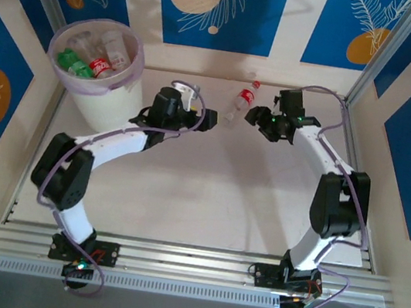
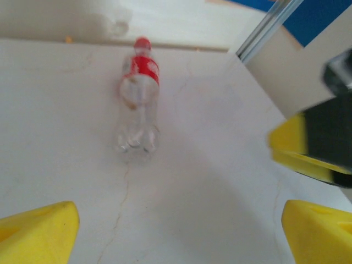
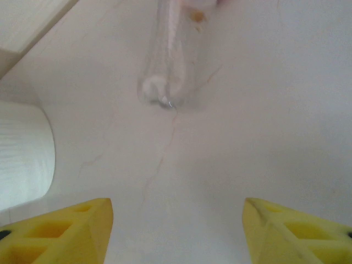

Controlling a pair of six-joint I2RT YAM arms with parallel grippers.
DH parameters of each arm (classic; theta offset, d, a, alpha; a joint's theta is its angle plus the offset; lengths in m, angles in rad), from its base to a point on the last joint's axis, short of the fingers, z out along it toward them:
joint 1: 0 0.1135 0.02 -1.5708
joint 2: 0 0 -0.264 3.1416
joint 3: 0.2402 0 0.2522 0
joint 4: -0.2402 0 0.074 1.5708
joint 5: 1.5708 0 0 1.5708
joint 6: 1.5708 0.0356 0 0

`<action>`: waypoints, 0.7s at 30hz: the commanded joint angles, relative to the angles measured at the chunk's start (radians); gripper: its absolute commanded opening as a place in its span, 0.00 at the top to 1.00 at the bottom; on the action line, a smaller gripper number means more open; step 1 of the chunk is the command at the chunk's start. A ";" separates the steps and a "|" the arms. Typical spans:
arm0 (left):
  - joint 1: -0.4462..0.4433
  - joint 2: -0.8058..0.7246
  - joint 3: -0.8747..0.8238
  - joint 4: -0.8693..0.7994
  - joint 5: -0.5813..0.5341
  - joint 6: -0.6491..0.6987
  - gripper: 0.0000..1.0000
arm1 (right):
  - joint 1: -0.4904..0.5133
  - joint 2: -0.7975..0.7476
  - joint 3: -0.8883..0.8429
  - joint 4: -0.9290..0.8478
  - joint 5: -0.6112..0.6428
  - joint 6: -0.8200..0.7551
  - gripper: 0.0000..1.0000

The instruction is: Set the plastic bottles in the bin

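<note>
Bottle (image 2: 137,104) ahead of left end effector (image 2: 179,214)

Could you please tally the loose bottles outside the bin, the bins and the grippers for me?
Loose plastic bottle: 1
Bin: 1
Grippers: 2, the left gripper and the right gripper, both open
Total: 4

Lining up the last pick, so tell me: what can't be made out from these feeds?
Bin contents, top external: bottles inside overlap and are too small to count; anything beneath them is hidden.
Loose bottle, right wrist: cap end cut off by the top edge, body blurred.
Its label, left wrist: print too blurred to read.
</note>
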 commanded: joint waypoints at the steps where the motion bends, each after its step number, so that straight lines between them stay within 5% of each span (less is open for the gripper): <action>1: -0.013 -0.093 -0.027 -0.142 -0.074 -0.008 0.05 | 0.010 0.102 0.137 -0.081 0.089 0.010 0.23; 6: -0.028 -0.254 -0.030 -0.281 -0.120 0.003 0.02 | 0.027 0.321 0.403 -0.167 0.141 0.013 0.10; 14: -0.027 -0.522 -0.034 -0.531 -0.239 0.027 0.01 | 0.061 0.794 1.087 -0.620 0.380 0.065 0.08; 21: -0.019 -0.635 -0.071 -0.607 -0.282 0.026 0.00 | 0.050 0.871 1.103 -0.566 0.322 0.111 0.14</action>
